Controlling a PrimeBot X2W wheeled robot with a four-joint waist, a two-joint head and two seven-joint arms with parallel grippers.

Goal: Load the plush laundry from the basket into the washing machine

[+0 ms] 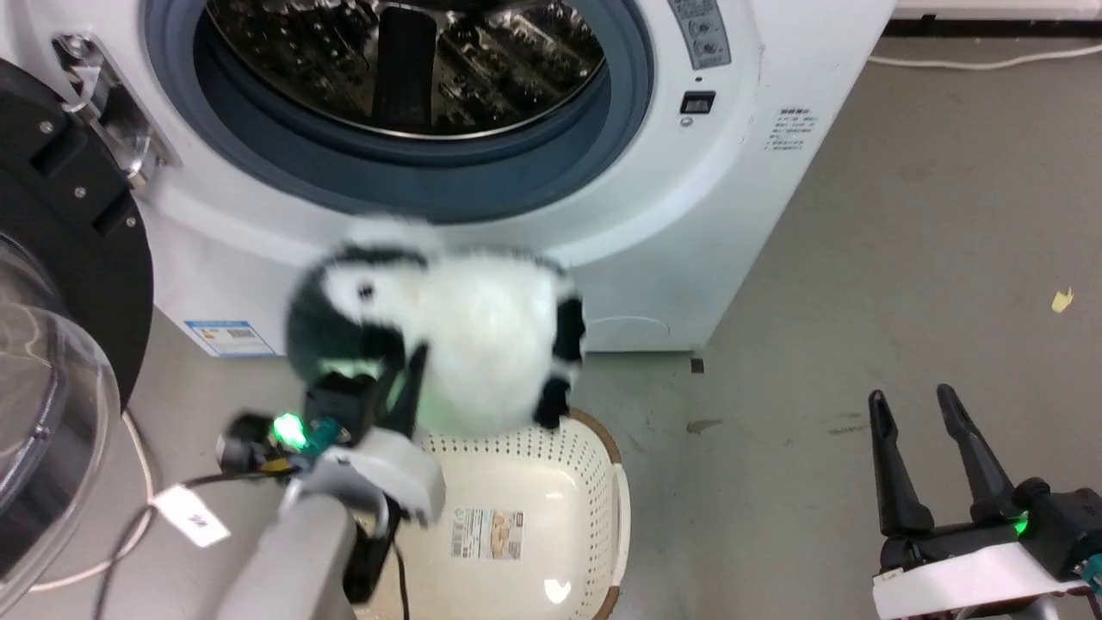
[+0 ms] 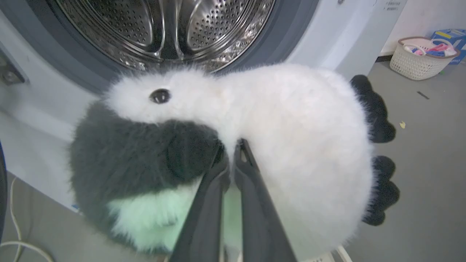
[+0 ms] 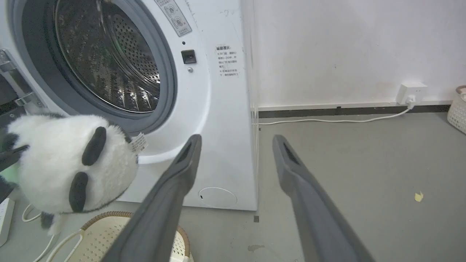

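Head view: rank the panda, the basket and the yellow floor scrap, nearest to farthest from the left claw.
1. Panda, gripped by the left claw.
2. Basket, just below the claw.
3. Yellow scrap, on the floor far to the right.

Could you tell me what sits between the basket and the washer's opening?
In the head view, the panda toy hangs there, pinched by the left gripper.

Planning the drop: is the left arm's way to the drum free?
Likely yes: the door is swung aside, and nothing lies between the drum and the plush in the left gripper.
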